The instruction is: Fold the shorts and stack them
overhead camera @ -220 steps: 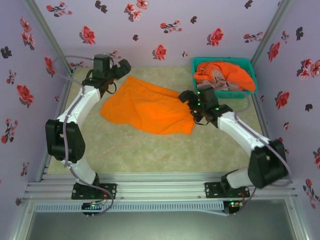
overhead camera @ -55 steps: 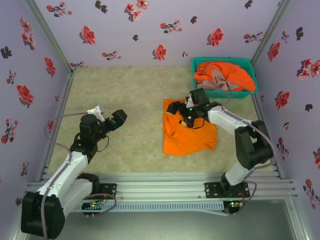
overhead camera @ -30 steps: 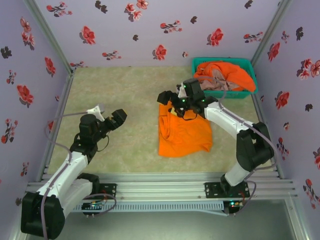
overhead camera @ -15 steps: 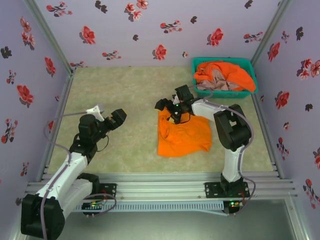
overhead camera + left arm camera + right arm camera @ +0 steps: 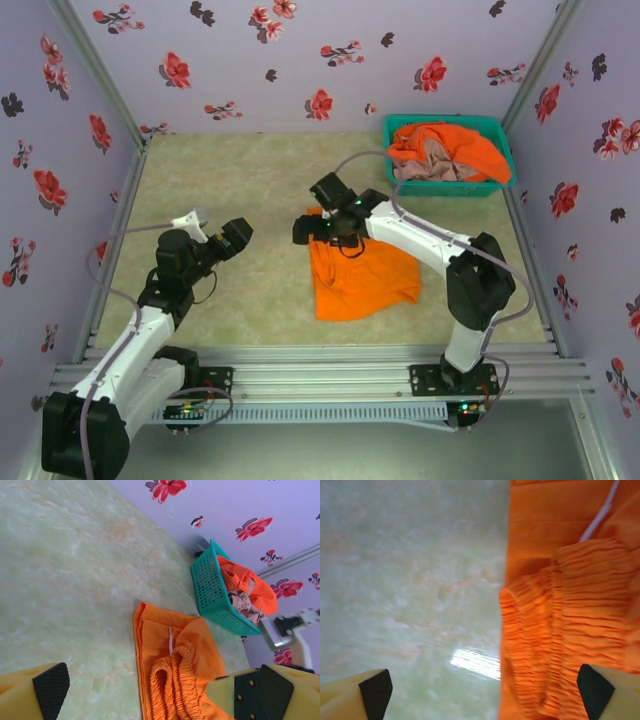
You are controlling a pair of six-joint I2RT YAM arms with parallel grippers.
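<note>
A folded pair of bright orange shorts [image 5: 362, 278] lies on the table, right of centre, with its gathered waistband and a white drawstring [image 5: 170, 636] showing. My right gripper [image 5: 322, 234] hovers open over the upper left corner. Its jaws [image 5: 485, 695] span the waistband edge [image 5: 560, 630] and bare table, and nothing is gripped. My left gripper [image 5: 237, 239] stands open above the table, left of the orange shorts [image 5: 170, 660], and its jaws [image 5: 155, 690] hold nothing. More shorts, orange [image 5: 455, 140] and pink-beige [image 5: 430, 168], are heaped in the basket.
The teal mesh basket [image 5: 500, 186] stands at the back right corner, also seen from the left wrist as the basket [image 5: 210, 590]. Floral walls close in the pale green table [image 5: 240, 170] on three sides. A metal rail [image 5: 320, 375] runs along the near edge.
My right gripper has swept left over the top of the orange shorts to their upper left corner, and the shorts have shifted right. The left arm has moved toward the near edge.
</note>
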